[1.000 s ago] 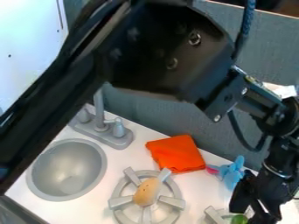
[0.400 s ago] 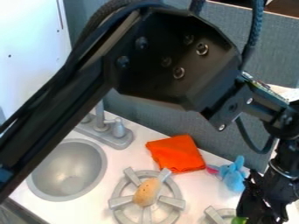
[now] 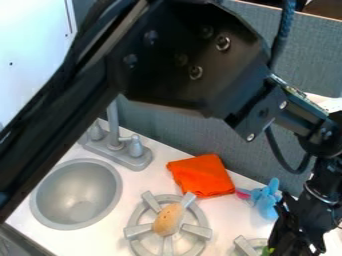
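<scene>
One tool (image 3: 292, 248) hangs beside one green item (image 3: 267, 251), one blue toy (image 3: 267, 204)

white counter (image 3: 230, 216), orange cloth (image 3: 202, 175), blue toy (image 3: 266, 202)

- Fixed camera looks down at a slant on a white counter (image 3: 150, 180)
- View faces a gray partition (image 3: 314, 55) behind the counter
- Black robot arm (image 3: 187, 62) looms close to the lens, with sink (image 3: 80, 190) and burner (image 3: 198, 231) farther below
</scene>
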Robot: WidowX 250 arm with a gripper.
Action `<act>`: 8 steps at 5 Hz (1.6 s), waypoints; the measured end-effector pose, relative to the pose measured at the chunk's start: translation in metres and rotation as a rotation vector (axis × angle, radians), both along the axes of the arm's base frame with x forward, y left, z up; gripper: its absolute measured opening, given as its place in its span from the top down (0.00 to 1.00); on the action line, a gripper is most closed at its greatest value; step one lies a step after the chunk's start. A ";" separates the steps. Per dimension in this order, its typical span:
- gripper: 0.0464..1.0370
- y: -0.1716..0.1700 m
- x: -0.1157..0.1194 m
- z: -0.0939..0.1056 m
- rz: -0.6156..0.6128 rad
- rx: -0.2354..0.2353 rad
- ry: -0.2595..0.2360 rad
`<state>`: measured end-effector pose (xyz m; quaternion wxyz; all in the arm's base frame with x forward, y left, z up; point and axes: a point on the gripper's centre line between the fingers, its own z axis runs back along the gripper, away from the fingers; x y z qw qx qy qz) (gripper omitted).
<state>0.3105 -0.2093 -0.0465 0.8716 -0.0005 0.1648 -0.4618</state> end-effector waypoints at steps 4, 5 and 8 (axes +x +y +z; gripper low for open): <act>0.95 0.013 -0.033 0.072 -0.064 -0.018 -0.171; 0.95 0.046 -0.022 0.071 0.095 0.028 -0.147; 0.95 0.080 -0.017 0.003 0.227 0.229 0.056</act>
